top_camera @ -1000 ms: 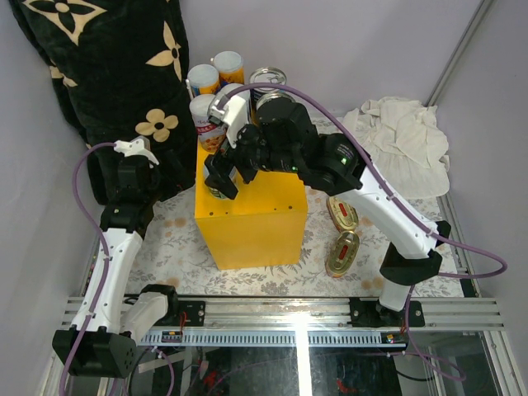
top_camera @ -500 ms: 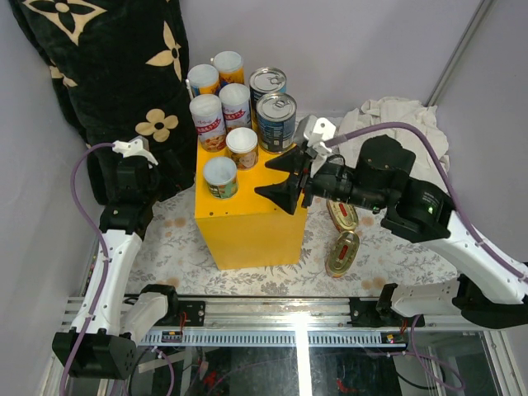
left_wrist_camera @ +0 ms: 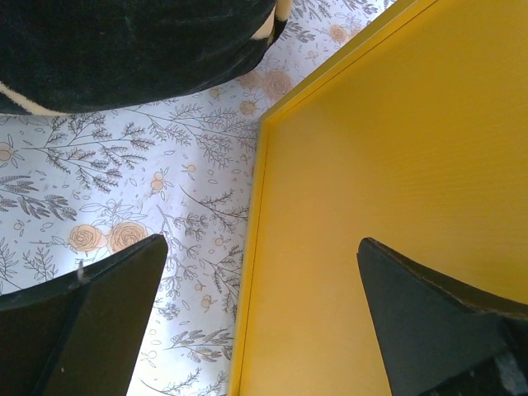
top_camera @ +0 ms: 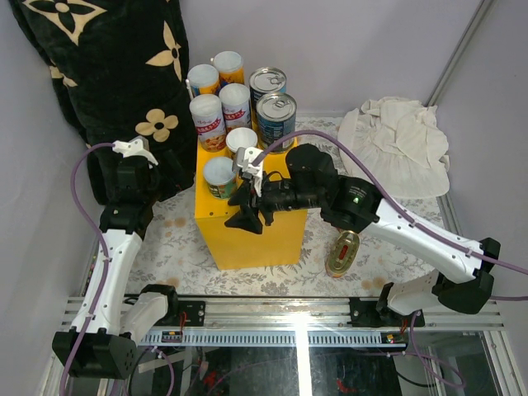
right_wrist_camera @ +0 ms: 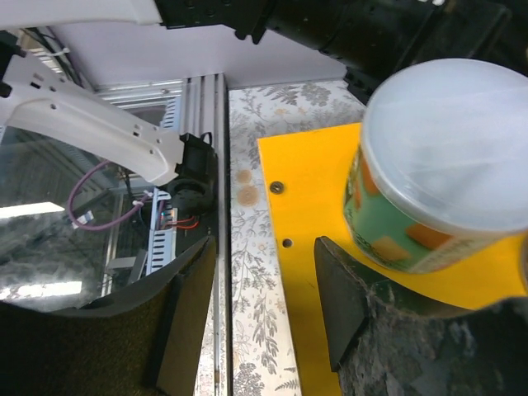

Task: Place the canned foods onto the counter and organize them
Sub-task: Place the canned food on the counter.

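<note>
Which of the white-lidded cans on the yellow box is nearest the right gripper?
The green-labelled can, frontmost of the group and alone in its row, just beside the right gripper.

readable text: none | labels on cans (top_camera: 208, 122): too small

Closed in by plain pale walls (top_camera: 371, 41) at the back and sides. Spread with a flower-printed cloth (top_camera: 175, 235) across the worktop. Heaped with a black flower-patterned pillow (top_camera: 107, 66) at the far left corner, crumpled white fabric (top_camera: 400, 140) at the far right. Edged near by an aluminium rail (top_camera: 272, 312), with glossy glass (top_camera: 462, 363) below.
</note>
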Available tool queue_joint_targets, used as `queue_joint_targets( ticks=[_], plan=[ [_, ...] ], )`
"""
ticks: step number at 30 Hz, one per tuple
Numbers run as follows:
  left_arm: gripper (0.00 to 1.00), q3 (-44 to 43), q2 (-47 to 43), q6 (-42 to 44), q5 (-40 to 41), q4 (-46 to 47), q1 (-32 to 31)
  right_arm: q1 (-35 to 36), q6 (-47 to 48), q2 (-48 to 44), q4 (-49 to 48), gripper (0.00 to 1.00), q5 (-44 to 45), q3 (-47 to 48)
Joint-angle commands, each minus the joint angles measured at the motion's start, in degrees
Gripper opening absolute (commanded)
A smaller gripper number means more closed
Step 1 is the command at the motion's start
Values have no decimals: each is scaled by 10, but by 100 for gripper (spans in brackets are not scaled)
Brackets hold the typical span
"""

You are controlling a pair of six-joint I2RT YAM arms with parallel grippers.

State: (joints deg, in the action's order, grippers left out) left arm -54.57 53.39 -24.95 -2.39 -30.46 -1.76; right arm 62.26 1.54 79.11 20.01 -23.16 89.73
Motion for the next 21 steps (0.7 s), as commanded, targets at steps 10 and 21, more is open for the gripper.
queue_joint_targets(
  ticks=[10,21],
  plan=[
    [100,-3,0,18,20,13,5,-53,-32,22,-121,59,-125,8],
    [100,1,1,20,22,13,4,-73,-58,42,-177,72,-141,5]
  ],
)
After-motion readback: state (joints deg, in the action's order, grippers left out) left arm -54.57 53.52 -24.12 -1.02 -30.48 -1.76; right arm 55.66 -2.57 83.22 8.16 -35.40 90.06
